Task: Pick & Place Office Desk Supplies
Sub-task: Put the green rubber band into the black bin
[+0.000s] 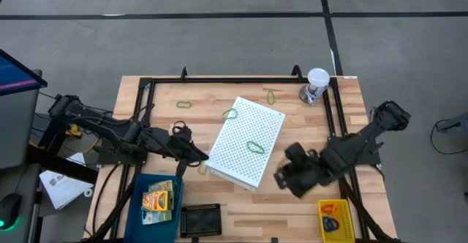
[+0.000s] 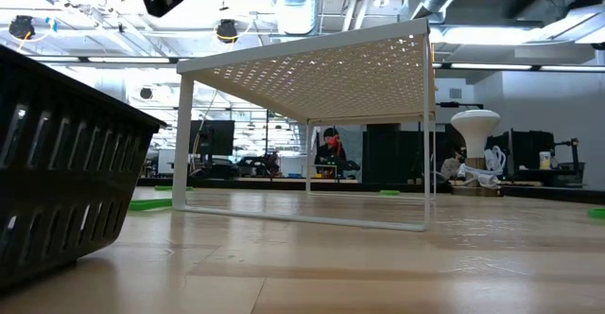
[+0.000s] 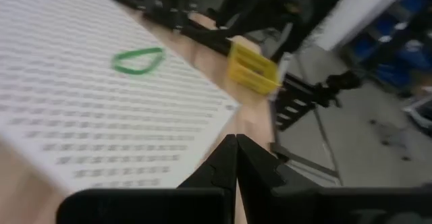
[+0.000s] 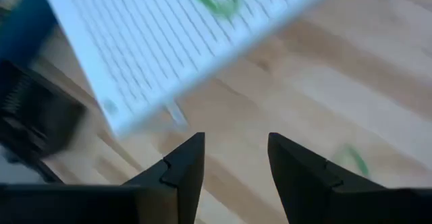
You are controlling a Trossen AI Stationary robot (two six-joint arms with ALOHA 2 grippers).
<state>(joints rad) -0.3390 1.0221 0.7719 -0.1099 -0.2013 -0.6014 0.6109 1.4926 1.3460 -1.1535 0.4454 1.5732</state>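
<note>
Black basket (image 2: 57, 172) nearest — one white perforated box (image 1: 247, 142), two green loops (image 1: 255, 147) atop; left tool (image 1: 202, 155) closed, right tool (image 1: 281, 178) open.

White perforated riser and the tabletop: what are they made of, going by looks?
White perforated riser: probably painted sheet metal, matte white; regular punched holes, thin legs in the low view. Tabletop: wood or wood laminate, light, satin; plank grain visible.

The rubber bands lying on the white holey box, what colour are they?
Green rubber bands; the high view shows them best.

Left fingers (image 3: 235, 158) together, right (image 4: 236, 158) apart
</note>
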